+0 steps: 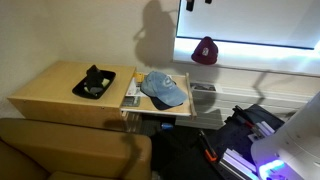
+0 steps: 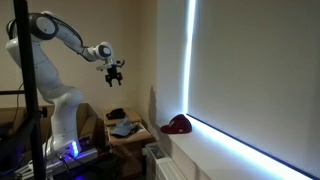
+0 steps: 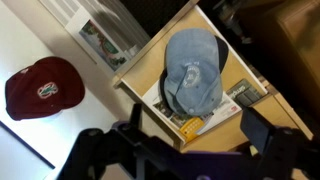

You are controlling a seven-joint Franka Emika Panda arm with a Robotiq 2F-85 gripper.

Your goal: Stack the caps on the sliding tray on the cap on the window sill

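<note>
Well above the sliding tray (image 1: pixel 183 82), my fingers (image 2: pixel 116 72) hang spread, empty; light blue cap (image 1: pixel 163 90) on it, maroon cap (image 1: pixel 204 50) on window sill (image 2: pixel 232 150).

The white, rounded arm (image 2: pixel 62 33) has dark joints and a black end effector (image 2: pixel 115 75).

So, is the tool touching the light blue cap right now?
Apart. In an exterior view the tool hangs high in the air, jaws open, with a plain gap of empty space down to the light blue cap lying well below it.

Tray (image 3: pixel 148 58), blue cap (image 3: pixel 193 72), seemingly sill (image 2: pixel 225 147), maroon cap (image 3: pixel 42 87)
</note>
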